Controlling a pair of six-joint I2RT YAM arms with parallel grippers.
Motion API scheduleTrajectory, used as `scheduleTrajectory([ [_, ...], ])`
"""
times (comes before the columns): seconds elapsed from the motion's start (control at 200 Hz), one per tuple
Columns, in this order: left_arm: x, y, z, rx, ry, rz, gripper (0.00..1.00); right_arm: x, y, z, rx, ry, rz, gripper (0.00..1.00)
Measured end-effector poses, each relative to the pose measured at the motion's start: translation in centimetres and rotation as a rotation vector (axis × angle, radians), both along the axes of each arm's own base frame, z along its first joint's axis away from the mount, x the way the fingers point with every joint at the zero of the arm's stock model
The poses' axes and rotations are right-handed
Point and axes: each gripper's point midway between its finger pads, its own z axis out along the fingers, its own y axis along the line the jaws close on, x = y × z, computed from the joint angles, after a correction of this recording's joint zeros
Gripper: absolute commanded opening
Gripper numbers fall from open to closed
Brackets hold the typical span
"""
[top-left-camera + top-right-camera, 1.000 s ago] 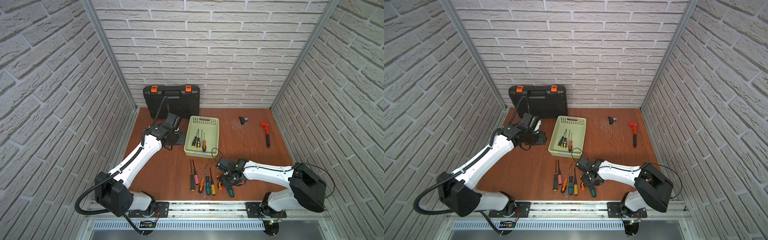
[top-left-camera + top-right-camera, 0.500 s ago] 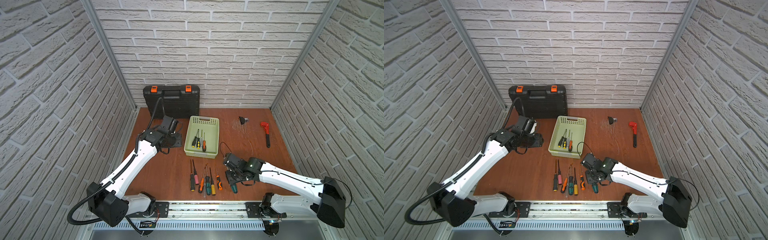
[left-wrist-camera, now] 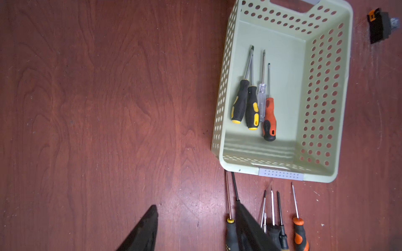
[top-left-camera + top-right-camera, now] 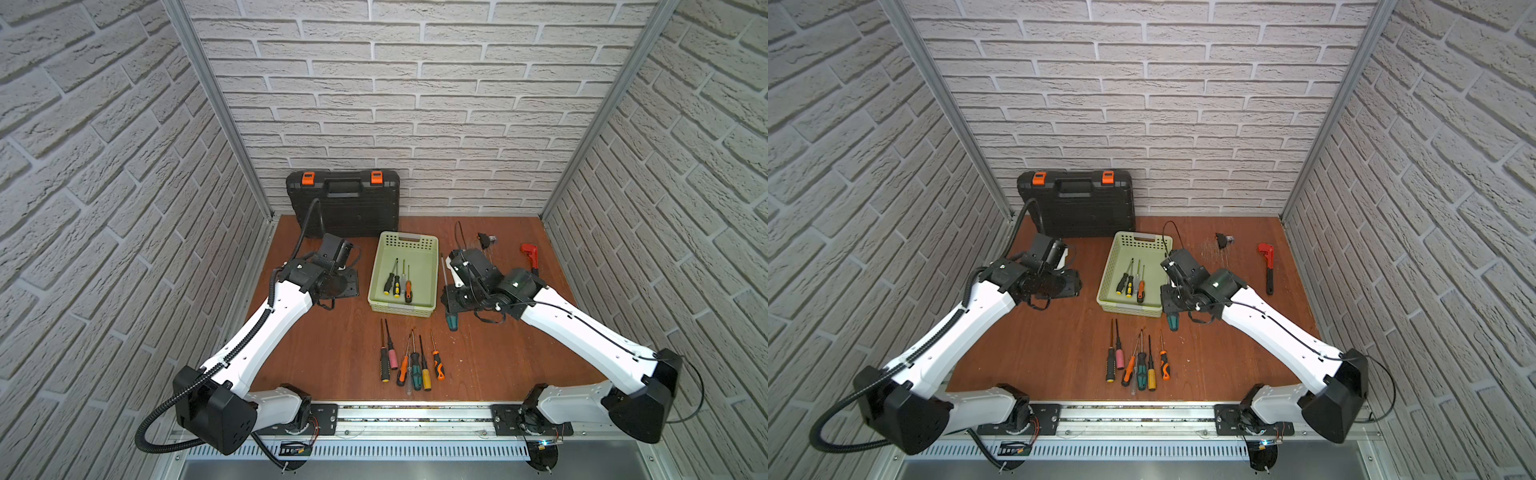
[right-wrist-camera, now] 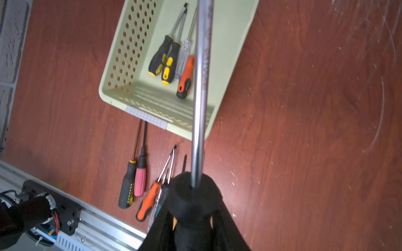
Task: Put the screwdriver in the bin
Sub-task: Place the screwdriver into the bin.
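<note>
My right gripper [image 4: 453, 300] [image 5: 193, 217] is shut on the dark, teal-ended handle of a screwdriver [image 4: 444, 272] [image 5: 201, 87]. It holds the tool in the air just right of the bin [image 4: 409, 237], with the long steel shaft pointing toward the back wall. In the right wrist view the shaft crosses the bin's [image 5: 145, 114] right-hand side. The pale green bin [image 4: 1144, 239] [image 3: 280, 175] holds several screwdrivers. My left gripper [image 4: 343, 284] [image 3: 195, 208] hangs open left of the bin with nothing between its jaws.
A row of several loose screwdrivers [image 4: 409, 361] lies in front of the bin. A black toolcase [image 4: 343, 203] leans on the back wall. A red pipe wrench [image 4: 530, 253] and a small black part [image 4: 484, 239] lie at the back right.
My right arm has lifted the screwdriver from the front row and carried it back to the bin's right side. My left arm has drawn slightly away from the bin.
</note>
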Motion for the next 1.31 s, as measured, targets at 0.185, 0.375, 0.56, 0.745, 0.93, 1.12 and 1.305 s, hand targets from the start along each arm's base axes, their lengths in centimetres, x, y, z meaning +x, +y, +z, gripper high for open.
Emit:
scheduleTrajectory([
  [0.185, -0.1, 0.8, 0.0, 0.040, -0.015, 0.001, 0.58, 5.2, 3.0, -1.9, 0.015, 0.054, 0.040, 0.05],
  [0.375, -1.5, 2.0, -0.9, 0.062, -0.021, 0.016, 0.58, 10.7, 6.0, -4.4, -0.009, 0.086, 0.099, 0.05],
  [0.56, -2.5, 3.0, -1.0, 0.074, -0.040, 0.031, 0.58, 12.6, 5.6, -8.4, -0.052, 0.155, 0.097, 0.06],
  [0.745, -2.7, 3.4, -0.8, 0.077, -0.055, 0.041, 0.58, 13.4, 5.0, -12.2, -0.087, 0.222, 0.075, 0.06],
  [0.93, -2.5, 3.3, -0.9, 0.074, -0.056, 0.043, 0.58, 14.2, 5.1, -14.6, -0.104, 0.254, 0.063, 0.07],
  [1.12, -3.0, 3.5, -1.7, 0.068, -0.048, 0.055, 0.58, 15.0, 5.0, -15.1, -0.117, 0.248, 0.052, 0.08],
  [1.305, -2.9, 3.4, -1.6, 0.060, -0.052, 0.060, 0.58, 15.3, 5.0, -15.3, -0.118, 0.245, 0.044, 0.12],
])
